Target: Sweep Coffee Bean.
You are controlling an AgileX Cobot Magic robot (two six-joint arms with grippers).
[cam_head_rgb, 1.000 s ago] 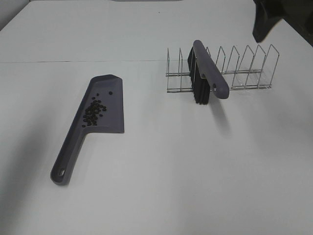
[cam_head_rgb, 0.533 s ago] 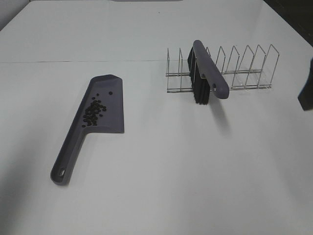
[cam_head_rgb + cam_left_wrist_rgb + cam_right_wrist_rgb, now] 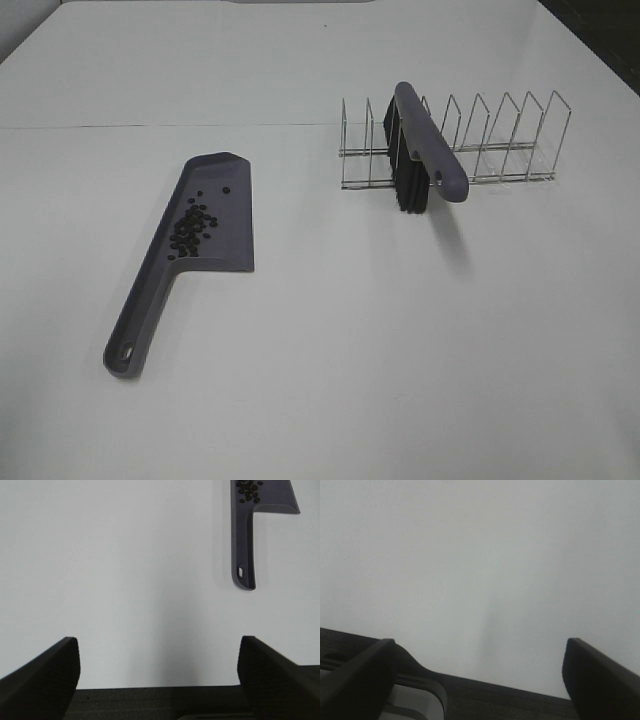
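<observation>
Left tool (image 3: pixel 159 672): jaws spread wide, nothing between them, hanging over bare table (image 3: pixel 125 570); out of the high view.
Right tool (image 3: pixel 479 672): jaws just as wide, gripping nothing, plain white surface below; also out of the high view.
Beans (image 3: pixel 192 224): a dark cluster lying in the dustpan (image 3: pixel 215 235), a few strays nearer its far lip.
Dustpan: flat on the table on the left side, handle pointing toward the near edge; the left wrist view catches the handle end and some beans (image 3: pixel 248 489).
Brush (image 3: pixel 428 152): propped tilted in the wire rack (image 3: pixel 500 150) on the right, bristles down, handle jutting toward the near side.
Open room: wide clear table between dustpan and rack, and all along the near edge; far edge sits well behind the rack.
</observation>
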